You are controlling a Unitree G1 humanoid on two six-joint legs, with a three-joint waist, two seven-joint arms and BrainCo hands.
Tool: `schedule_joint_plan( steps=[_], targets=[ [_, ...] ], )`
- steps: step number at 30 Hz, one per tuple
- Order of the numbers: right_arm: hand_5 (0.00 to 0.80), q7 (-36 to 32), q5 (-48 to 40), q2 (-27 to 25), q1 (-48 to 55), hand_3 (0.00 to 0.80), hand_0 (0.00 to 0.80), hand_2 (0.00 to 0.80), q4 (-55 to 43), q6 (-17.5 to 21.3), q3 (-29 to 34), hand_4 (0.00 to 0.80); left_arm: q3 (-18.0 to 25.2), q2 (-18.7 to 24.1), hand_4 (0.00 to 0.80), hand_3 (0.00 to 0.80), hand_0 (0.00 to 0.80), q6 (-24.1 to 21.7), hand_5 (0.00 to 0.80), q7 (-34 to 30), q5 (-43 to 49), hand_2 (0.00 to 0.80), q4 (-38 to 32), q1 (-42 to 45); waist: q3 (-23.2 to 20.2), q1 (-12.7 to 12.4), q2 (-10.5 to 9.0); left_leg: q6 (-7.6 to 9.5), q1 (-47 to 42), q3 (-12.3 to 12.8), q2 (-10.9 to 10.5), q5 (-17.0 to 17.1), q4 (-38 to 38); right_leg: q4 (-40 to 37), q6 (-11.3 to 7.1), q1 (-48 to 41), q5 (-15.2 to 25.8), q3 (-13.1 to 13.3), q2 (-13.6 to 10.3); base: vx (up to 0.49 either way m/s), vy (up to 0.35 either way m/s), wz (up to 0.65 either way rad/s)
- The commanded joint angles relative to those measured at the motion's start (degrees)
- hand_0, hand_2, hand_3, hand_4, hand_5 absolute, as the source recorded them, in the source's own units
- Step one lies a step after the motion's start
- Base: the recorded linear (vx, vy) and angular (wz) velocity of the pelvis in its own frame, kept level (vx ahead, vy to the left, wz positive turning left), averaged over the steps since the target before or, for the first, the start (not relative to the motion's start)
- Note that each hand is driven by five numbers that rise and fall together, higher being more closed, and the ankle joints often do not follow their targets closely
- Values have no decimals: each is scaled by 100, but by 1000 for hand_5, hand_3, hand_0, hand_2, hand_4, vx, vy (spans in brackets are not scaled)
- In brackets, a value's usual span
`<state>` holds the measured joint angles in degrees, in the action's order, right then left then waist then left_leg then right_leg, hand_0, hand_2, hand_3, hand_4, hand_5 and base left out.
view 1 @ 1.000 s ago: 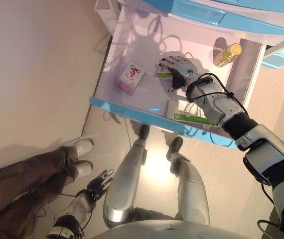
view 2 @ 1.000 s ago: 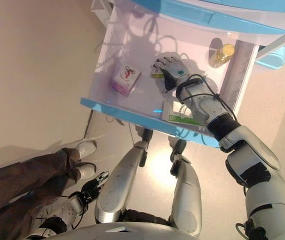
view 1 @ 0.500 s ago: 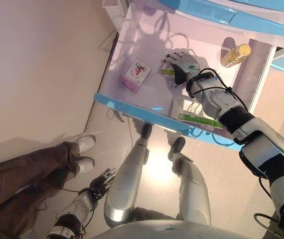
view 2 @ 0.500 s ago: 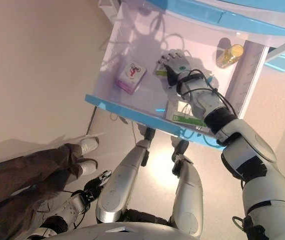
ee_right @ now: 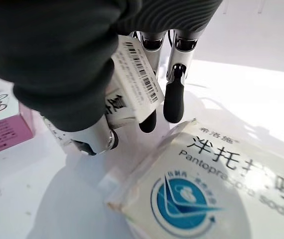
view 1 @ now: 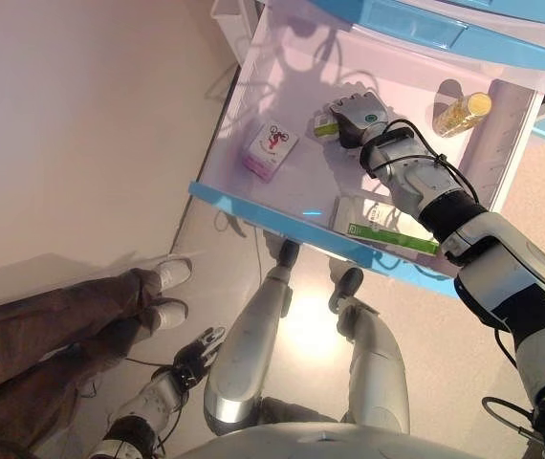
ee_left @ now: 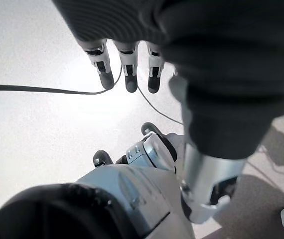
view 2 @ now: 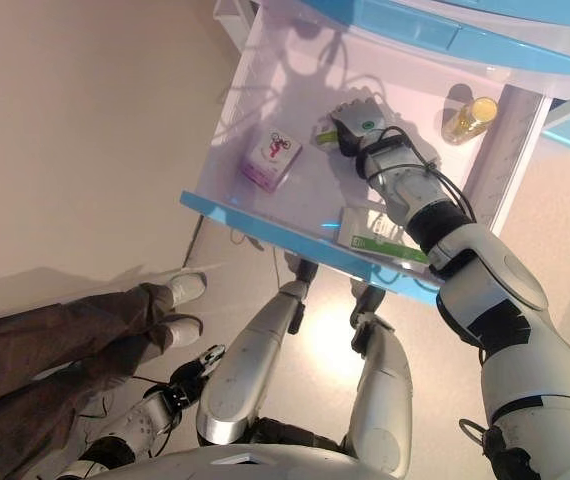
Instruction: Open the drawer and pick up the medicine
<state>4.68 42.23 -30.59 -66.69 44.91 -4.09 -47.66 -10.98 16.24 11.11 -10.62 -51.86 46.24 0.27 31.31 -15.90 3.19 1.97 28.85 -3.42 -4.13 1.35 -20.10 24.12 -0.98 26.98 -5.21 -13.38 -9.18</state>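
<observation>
The blue-fronted drawer (view 1: 253, 205) stands pulled out, its white inside in sight. My right hand (view 1: 360, 117) reaches into its middle, curled on a small white and green medicine box (view 1: 326, 125). The right wrist view shows this barcoded box (ee_right: 132, 74) pinched between thumb and fingers, just above a larger white box with a blue logo (ee_right: 207, 184). My left hand (view 1: 196, 349) hangs low beside the leg, fingers (ee_left: 127, 69) straight and holding nothing.
A pink box (view 1: 271, 151) lies at the drawer's left, a yellow bottle (view 1: 462, 113) at its far right, a long white and green box (view 1: 387, 228) against the front. A person's legs (view 1: 62, 325) and white shoes (view 1: 167, 287) stand at my left.
The right hand's fingers, spread flat over the small box a second ago, have curled round it. The whole picture has shifted as the camera moved.
</observation>
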Motion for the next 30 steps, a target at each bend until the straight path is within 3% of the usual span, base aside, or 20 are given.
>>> schedule_joint_plan(
  steps=[1,16,30],
  targets=[
    [800,15,102,-145,9,800,800,800,99,164,-318,800,-222,143,0,0,0,64,0,-29,-68,0,-110,498,-152,-84,184,104,190,139,-121,-531,-19,301,-140,117,-188,-55,23,0,0,0],
    [800,286,-9,-82,39,800,800,800,-215,473,-293,800,-103,27,0,0,0,-207,0,-143,76,0,342,334,-152,-13,20,121,78,208,-48,-569,44,297,-199,57,-159,-7,61,0,0,0],
    [800,204,126,-485,280,800,800,800,-3157,1405,315,800,460,-53,0,0,0,-732,0,-360,438,0,1197,131,-152,274,-449,136,-679,368,89,-702,337,196,-351,-493,-182,274,210,9,-55,-8]
  ],
)
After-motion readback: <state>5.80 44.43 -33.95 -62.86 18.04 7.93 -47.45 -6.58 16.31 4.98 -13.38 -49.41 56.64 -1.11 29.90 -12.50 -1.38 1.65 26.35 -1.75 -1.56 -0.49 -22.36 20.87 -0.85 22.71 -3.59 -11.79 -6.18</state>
